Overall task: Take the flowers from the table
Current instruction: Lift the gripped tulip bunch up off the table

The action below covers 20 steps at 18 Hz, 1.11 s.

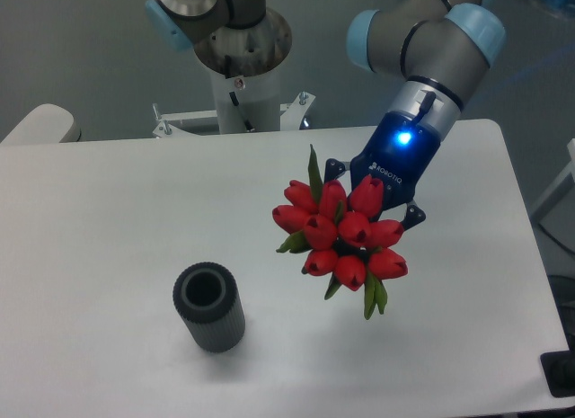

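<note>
The flowers [344, 234], a bunch of red tulip buds with green leaves, hang in the air above the white table [117, 211], right of its middle. My gripper [373, 207] is shut on the bunch from behind, its dark fingers showing on either side of the buds. The buds face the camera and hide the stems and the fingertips. A blue light glows on the wrist above the gripper.
A dark grey ribbed cylinder [209, 306] stands upright on the table, front left of the flowers. The arm's white base column [243, 72] rises behind the table's far edge. A black object [561, 375] sits at the table's front right corner.
</note>
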Each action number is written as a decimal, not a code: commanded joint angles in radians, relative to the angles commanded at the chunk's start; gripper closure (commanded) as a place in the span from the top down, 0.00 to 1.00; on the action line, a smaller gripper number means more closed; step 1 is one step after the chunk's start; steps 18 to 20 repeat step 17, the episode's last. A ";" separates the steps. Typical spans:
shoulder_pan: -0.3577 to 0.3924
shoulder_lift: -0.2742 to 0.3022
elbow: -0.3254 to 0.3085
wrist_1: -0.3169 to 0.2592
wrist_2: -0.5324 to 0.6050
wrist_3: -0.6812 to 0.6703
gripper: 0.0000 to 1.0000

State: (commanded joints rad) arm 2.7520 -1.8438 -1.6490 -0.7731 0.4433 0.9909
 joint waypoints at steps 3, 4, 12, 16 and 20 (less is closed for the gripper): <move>-0.003 0.000 0.003 0.000 0.000 -0.002 0.32; -0.002 0.000 0.003 0.000 0.000 -0.002 0.32; -0.005 0.000 0.009 0.000 0.000 -0.003 0.32; -0.008 0.000 0.009 0.000 0.002 -0.003 0.32; -0.008 0.000 0.009 0.002 0.000 -0.003 0.32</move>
